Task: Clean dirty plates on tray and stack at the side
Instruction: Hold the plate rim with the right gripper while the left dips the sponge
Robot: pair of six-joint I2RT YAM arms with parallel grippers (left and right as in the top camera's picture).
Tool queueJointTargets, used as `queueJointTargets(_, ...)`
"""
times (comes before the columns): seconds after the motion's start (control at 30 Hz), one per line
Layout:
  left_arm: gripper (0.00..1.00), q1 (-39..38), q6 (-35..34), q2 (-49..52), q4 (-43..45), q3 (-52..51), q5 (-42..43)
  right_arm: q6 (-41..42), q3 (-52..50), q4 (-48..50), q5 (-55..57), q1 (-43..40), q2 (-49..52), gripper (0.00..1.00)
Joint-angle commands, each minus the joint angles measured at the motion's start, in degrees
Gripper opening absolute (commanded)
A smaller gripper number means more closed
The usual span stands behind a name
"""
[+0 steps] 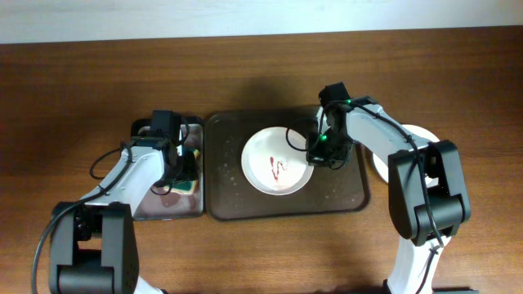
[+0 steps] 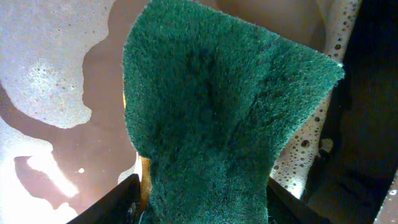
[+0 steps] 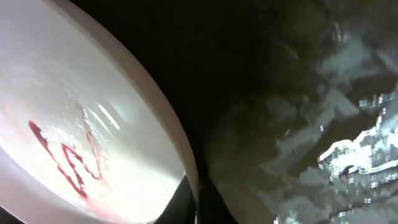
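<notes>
1. The brown tray (image 1: pixel 345 198) is seen at the middle of the table (image 1: pixel 82 82); its wet, dark floor (image 3: pixel 298 93) is shown in the right wrist view.
2. One white plate (image 1: pixel 263 155) is laid flat inside the brown tray, slightly left of the tray's centre. Red streaks (image 1: pixel 278 169) are carried on its face, and they are seen again close up (image 3: pixel 68 162) on the plate (image 3: pixel 74 93).
3. The right gripper (image 1: pixel 325 155) is placed at the right edge of this plate. In the wrist view the rim is passed between its two dark fingertips (image 3: pixel 194 208), which are closed on it.
4. A second white plate (image 1: pixel 421 132) is set on the table right of the brown tray, and is partly hidden by the right arm.
5. The grey metal tray (image 1: pixel 151 204) is set just left of the brown tray, and soapy water (image 2: pixel 43 81) is held in it.
6. The left gripper (image 1: pixel 186 174) is held over the grey metal tray, part open around a green sponge (image 2: pixel 211 124), which is between its fingers (image 2: pixel 118 205).
</notes>
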Motion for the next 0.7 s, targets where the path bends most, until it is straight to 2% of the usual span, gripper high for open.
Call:
queueJointTargets(0.0,0.56,0.44,0.26,-0.33,-0.26,-0.48,-0.74,2.6,-0.28,-0.9,2.93,-0.22,0.63,0.22)
queueJointTargets(0.03,0.56,0.44,0.26,-0.33,-0.24,-0.48,-0.74,2.45,-0.28,-0.42,2.93,-0.26,0.63,0.27)
queueJointTargets(0.1,0.56,0.44,0.26,-0.33,-0.26,-0.48,-0.76,1.92,-0.26,1.53,3.19,-0.39,0.63,0.27)
queueJointTargets(0.33,0.56,0.44,0.26,-0.33,-0.28,-0.48,-0.74,1.97,-0.26,7.45,8.0,-1.03,0.63,0.22)
queueJointTargets(0.47,0.56,0.44,0.26,-0.33,-0.28,-0.48,-0.74,1.97,-0.31,7.13,10.01,-1.01,0.63,0.08)
queueJointTargets(0.53,0.56,0.44,0.26,-0.33,-0.26,-0.48,-0.74,1.99,-0.5,6.49,10.01,-0.96,0.63,0.04)
queueJointTargets(0.67,0.56,0.44,0.26,-0.33,-0.04,-0.48,-0.74,1.97,-0.61,4.74,10.01,-0.96,0.63,0.04)
